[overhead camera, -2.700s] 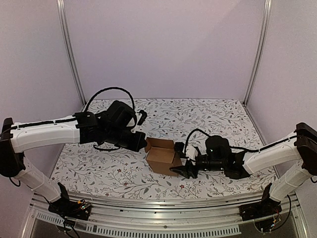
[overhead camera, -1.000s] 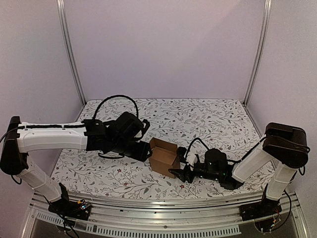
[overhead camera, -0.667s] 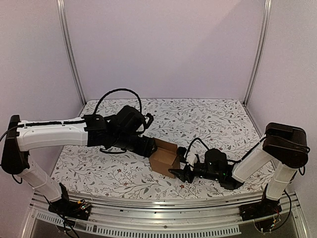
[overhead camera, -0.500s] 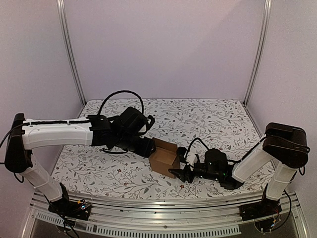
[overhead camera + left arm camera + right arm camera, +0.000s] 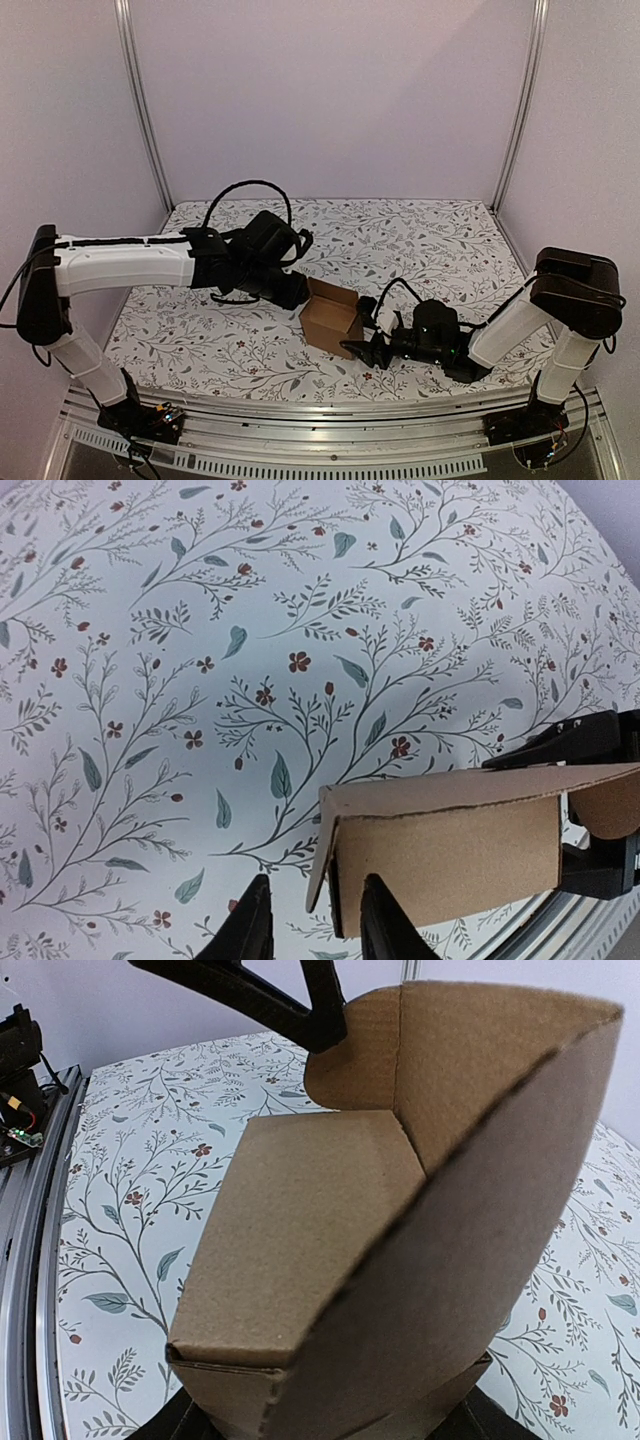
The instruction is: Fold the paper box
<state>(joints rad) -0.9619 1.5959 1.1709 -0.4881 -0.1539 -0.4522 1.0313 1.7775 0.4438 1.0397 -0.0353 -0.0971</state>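
Close against the right wrist camera, the paper box point(image 5: 330, 1220) hides the right gripper point(image 5: 362, 350), so I cannot tell its grip. The box mouth faces upward, and the left gripper point(image 5: 315, 932) is spread at a flap edge.

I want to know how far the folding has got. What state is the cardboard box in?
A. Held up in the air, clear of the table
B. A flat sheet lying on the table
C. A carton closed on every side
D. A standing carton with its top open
D: the box stands on the table as a formed carton, its top not closed and its inside showing from above.
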